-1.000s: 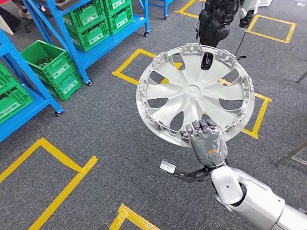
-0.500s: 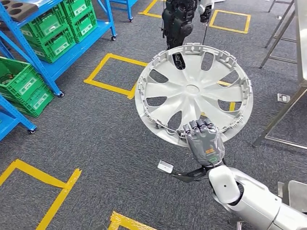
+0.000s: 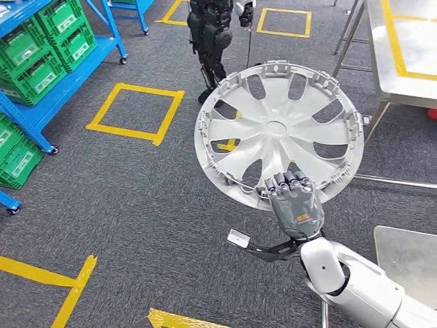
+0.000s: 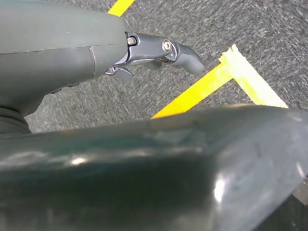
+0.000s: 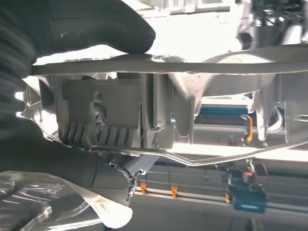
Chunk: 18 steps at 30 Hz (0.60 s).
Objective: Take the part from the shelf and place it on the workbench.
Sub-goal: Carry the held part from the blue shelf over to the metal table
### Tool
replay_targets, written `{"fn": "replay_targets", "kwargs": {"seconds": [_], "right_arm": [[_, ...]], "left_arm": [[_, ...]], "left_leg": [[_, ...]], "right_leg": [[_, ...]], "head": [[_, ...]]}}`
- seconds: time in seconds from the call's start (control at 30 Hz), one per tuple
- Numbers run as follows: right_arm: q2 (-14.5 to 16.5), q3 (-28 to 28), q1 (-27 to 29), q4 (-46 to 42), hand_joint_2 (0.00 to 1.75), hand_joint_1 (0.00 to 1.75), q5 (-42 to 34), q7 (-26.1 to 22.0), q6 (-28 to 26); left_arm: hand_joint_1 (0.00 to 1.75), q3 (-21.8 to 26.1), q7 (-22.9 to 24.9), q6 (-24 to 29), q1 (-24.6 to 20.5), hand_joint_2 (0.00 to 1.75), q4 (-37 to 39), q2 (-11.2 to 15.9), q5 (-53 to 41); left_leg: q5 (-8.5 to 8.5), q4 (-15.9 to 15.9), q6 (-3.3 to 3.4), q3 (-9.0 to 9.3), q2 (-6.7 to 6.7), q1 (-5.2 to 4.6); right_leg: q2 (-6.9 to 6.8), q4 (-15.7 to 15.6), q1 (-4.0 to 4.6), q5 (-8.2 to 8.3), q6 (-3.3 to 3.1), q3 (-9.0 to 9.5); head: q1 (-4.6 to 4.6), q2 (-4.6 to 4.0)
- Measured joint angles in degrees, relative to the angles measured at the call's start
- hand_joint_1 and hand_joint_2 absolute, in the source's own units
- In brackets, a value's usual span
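Silver multi-spoke hubcap (image 3: 278, 130), inner side up, tilted, gripped at near rim by right robot hand (image 3: 296, 205).

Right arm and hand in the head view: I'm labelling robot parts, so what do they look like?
The right arm is glossy silver with a rounded white wrist joint. The right hand has a grey cover bearing a small orange and green marking, and dark ribbed fingers. A black bracket carries a small white tag.

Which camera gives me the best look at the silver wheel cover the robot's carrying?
The head view: the whole wheel cover shows there, spokes and rim, with the right hand gripping its near edge. The right wrist view catches just a close, edge-on stretch of the rim and its clips. The left wrist view looks at carpet and yellow tape.
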Motion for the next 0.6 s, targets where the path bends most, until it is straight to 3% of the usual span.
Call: {"fn": "replay_targets", "kwargs": {"seconds": [0.03,0.1,0.13,0.2,0.23,0.27,0.33,0.37,0.4,0.47,0.53,0.6], "right_arm": [[0.0,0.0,0.0,0.0,1.75,1.75,0.0,0.0,0.0],[0.0,0.0,0.0,0.0,1.75,1.75,0.0,0.0,0.0],[0.0,0.0,0.0,0.0,1.75,1.75,0.0,0.0,0.0],[0.1,0.0,0.0,0.0,1.75,1.75,0.0,0.0,0.0],[0.1,0.1,0.1,0.0,1.75,1.75,0.0,0.0,0.0],[0.1,0.1,0.1,0.1,1.75,1.75,0.0,0.0,0.0],[0.1,0.1,0.1,0.1,1.75,1.75,0.0,0.0,0.0],[0.1,0.1,0.1,0.1,1.75,1.75,0.0,0.0,0.0],[0.1,0.1,0.0,0.1,1.75,1.75,0.0,0.0,0.0],[0.1,0.0,0.0,0.2,1.75,1.75,0.0,0.0,0.0],[0.1,0.0,0.1,0.2,1.75,1.75,0.0,0.0,0.0],[0.1,0.0,0.2,0.2,1.75,1.75,-0.1,0.0,0.0]], "left_arm": [[0.00,0.0,0.0,0.0,0.0,0.00,0.0,0.0,0.0],[0.00,0.0,0.0,0.0,-0.1,0.00,0.0,0.1,-0.1],[0.00,0.0,0.0,0.0,0.0,0.00,0.0,0.1,-0.1],[0.00,0.0,0.0,0.0,0.2,0.00,0.0,0.1,-0.1],[0.00,0.0,0.0,0.0,0.3,0.00,0.0,0.1,-0.1],[0.00,0.0,0.0,0.0,0.4,0.00,0.0,0.1,-0.2],[0.00,0.0,0.0,0.0,0.3,0.00,0.0,0.2,-0.2],[0.00,0.0,0.0,0.0,0.3,0.00,0.0,0.3,-0.2],[0.00,0.0,0.0,-0.1,0.3,0.00,0.0,0.3,-0.2],[0.00,0.0,0.0,-0.1,0.2,0.00,0.0,0.3,-0.2],[0.00,0.0,0.0,-0.1,0.1,0.00,0.0,0.2,-0.2],[0.00,0.0,0.0,0.0,0.1,0.00,0.0,0.2,-0.3]], "left_leg": [[-0.39,0.2,-0.32,0.01,-0.31,0.12],[-2.62,3.2,-0.76,-1.05,-2.44,0.42],[-4.50,6.4,-0.83,-2.44,-3.86,0.50],[-7.79,14.3,-0.78,-6.02,-5.08,0.47],[-8.16,16.6,-0.70,-7.22,-5.24,0.43],[-7.31,16.8,-0.53,-7.52,-5.35,0.39],[-2.96,10.9,0.05,-5.39,-6.33,0.36],[-1.11,7.2,0.42,-3.89,-7.65,0.43],[0.04,4.0,0.68,-2.60,-8.87,0.50],[0.14,1.6,0.86,-1.57,-10.10,0.45],[0.26,0.9,1.01,-1.27,-9.02,0.41],[0.59,0.3,1.49,-0.94,-7.65,0.62]], "right_leg": [[0.60,0.0,-0.08,0.08,-0.30,-0.05],[1.80,-0.1,-0.27,0.25,-0.92,-0.02],[2.40,-0.2,-0.29,0.27,-1.12,0.00],[3.81,-0.1,-0.13,0.28,-1.37,0.01],[4.61,0.0,-0.03,0.28,-1.40,0.03],[5.43,0.0,0.06,0.27,-1.42,0.06],[7.00,0.2,0.16,0.25,-1.40,0.14],[7.69,0.3,0.22,0.25,-1.33,0.10],[8.37,0.4,0.18,0.27,-1.21,-0.05],[9.59,0.4,-0.12,0.51,-0.65,-0.59],[10.20,0.4,-0.39,0.72,0.08,-1.16],[7.53,2.5,-0.20,-0.67,0.67,-2.51]], "head": [[-0.02,0.00],[-0.08,0.00],[-0.13,0.00],[-0.17,0.00],[-0.16,0.00],[-0.16,0.00],[-0.16,0.00],[-0.13,0.00],[-0.10,0.00],[-0.15,0.00],[-0.26,0.00],[0.17,0.00]]}}
